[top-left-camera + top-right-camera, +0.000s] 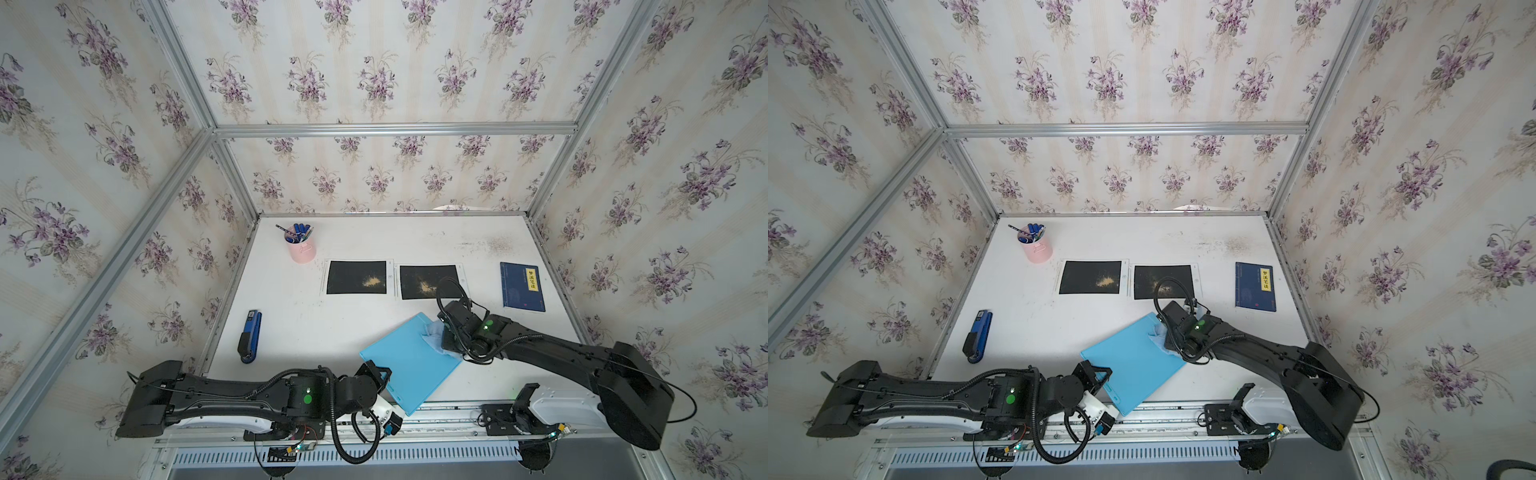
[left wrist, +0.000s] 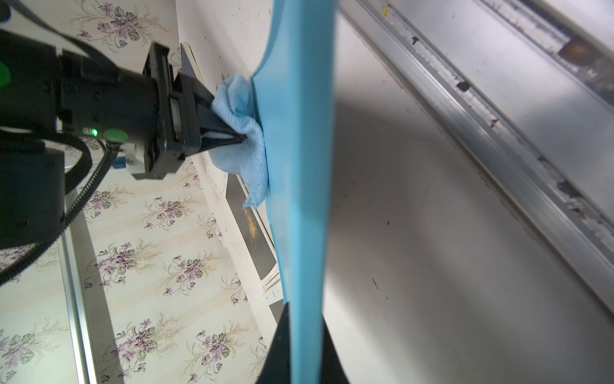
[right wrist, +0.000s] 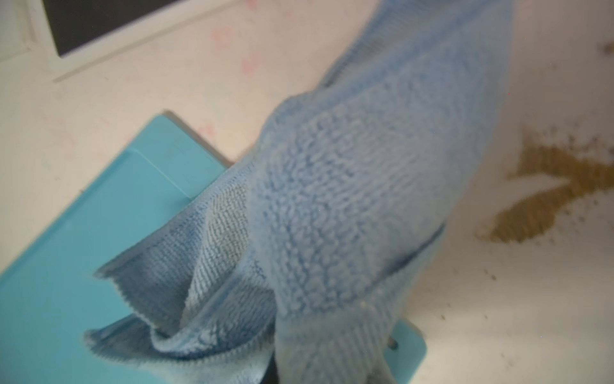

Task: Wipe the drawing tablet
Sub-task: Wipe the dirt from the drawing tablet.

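- While the left gripper (image 1: 388, 386) clamps its near-left edge, the drawing tablet (image 1: 409, 361) sits near-centre, seemingly tipped up.
- And the right gripper (image 2: 244, 136) pinches the blue cloth (image 3: 332, 199) (bunched) against its far-right edge.

1. The drawing tablet (image 1: 409, 361) is a thin, light-blue rectangular slab with rounded corners and a plain upper face. It sits diagonally at the near middle of the table (image 1: 324, 332). Its near corner reaches past the table's near edge, and its near-left edge is pinched in the left gripper (image 1: 392, 395) and raised, with a shadow beneath.
2. The cloth (image 1: 433, 337) is pale-blue microfibre, bunched in folds. It is pressed against the tablet's far-right edge and clamped in the right gripper (image 2: 244, 136).
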Controlling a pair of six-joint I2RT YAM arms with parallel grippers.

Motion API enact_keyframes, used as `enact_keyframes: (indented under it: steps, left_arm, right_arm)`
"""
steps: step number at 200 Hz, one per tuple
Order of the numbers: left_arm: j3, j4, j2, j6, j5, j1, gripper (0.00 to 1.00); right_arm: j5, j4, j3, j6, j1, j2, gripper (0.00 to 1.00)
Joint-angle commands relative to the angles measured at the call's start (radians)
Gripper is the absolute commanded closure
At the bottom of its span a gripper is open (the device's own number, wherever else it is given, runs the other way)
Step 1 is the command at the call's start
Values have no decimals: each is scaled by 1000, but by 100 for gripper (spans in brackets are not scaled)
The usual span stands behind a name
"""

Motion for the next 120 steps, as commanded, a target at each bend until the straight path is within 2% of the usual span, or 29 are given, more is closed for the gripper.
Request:
enact_keyframes:
  steps: [1, 30, 62, 81, 120]
  left_arm:
    - [3, -52, 2, 5, 25, -2, 100]
    - [3, -55, 0, 5, 23, -7, 100]
    - [3, -59, 1, 5, 18, -8, 100]
    - [4, -61, 6, 8, 7, -8, 100]
    - [5, -60, 6, 10, 6, -8, 100]
  right_arm:
    - [34, 4, 111, -85, 2, 124, 100]
    - [-70, 52, 242, -120, 1, 260, 100]
    - [-126, 68, 247, -118, 1, 293, 100]
    - [-138, 55, 181, -137, 2, 246, 100]
    - [-126, 11, -43, -129, 1, 10, 100]
